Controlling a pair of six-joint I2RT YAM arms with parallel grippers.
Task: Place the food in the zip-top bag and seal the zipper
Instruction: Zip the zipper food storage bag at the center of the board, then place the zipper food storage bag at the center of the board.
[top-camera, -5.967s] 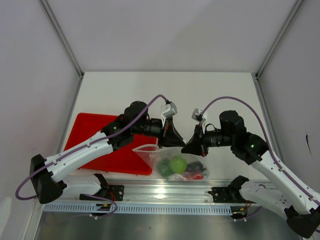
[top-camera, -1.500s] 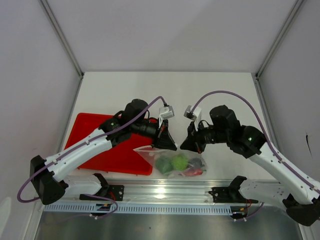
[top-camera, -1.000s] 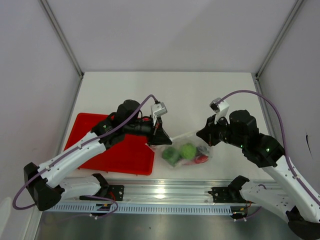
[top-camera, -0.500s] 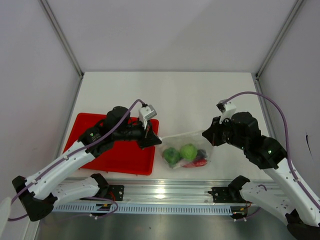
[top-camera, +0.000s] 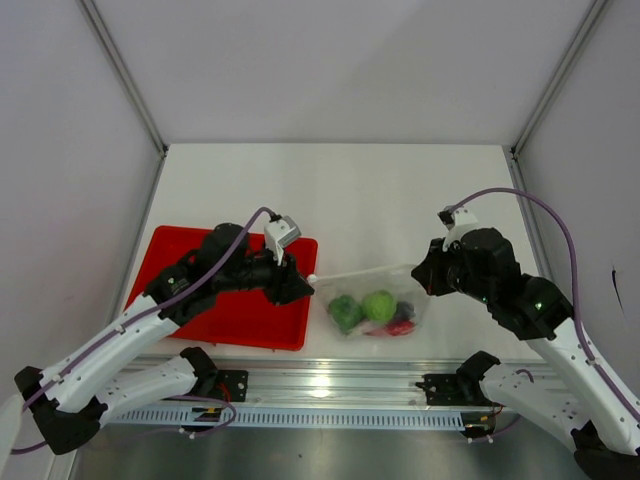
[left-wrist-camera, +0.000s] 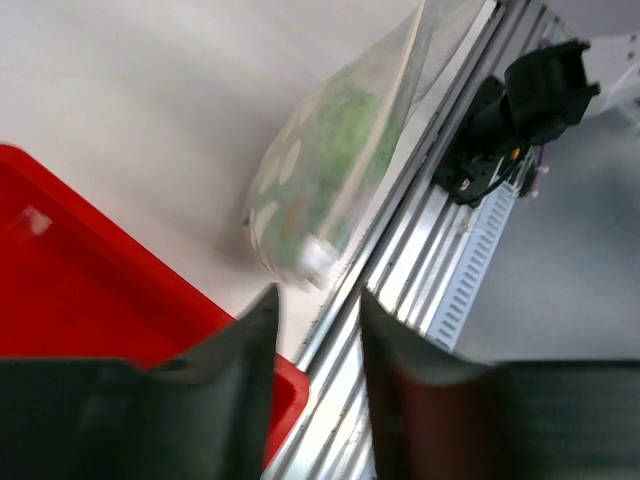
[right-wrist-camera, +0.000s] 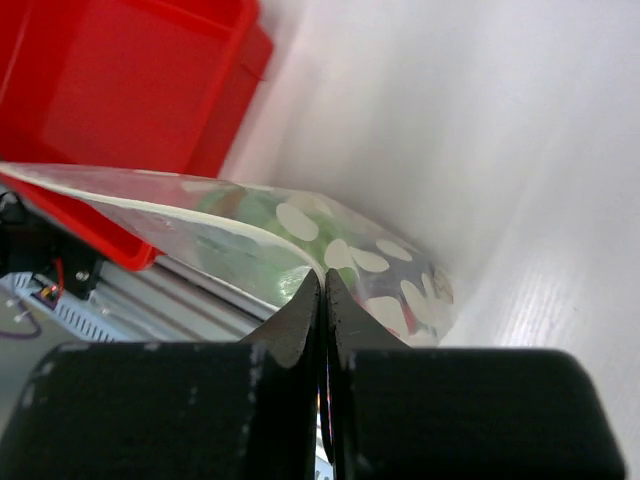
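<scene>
The right end effector (right-wrist-camera: 322, 287) has its two fingers pressed flat together on a fold of clear film at the upper edge of the zip-top bag (right-wrist-camera: 250, 235). From above, this end effector (top-camera: 423, 274) holds the bag's right top corner. The zipper (top-camera: 360, 272) runs leftward from it as a thin pale strip raised off the bench (top-camera: 350, 190).

The left end effector (left-wrist-camera: 317, 302) has its fingers (left-wrist-camera: 240, 345) parted, with an empty gap between them. It grips nothing, and the bag (left-wrist-camera: 335, 180) lies ahead of it and apart from it. In the overhead view this end effector (top-camera: 298, 289) sits over the right rim of the red tray (top-camera: 160, 245), near the free left end of the zipper strip but not on it.

The bag (top-camera: 402, 288) hangs and rests on the bench just right of the tray and close to the aluminium rail (top-camera: 330, 385) at the near edge. The food is inside it: two round green vegetables (top-camera: 346, 311) side by side, a red piece (top-camera: 385, 328) low against the film, and a dark purple piece (top-camera: 403, 312) to their right. Whether the zipper is pressed closed along its length cannot be told.
</scene>
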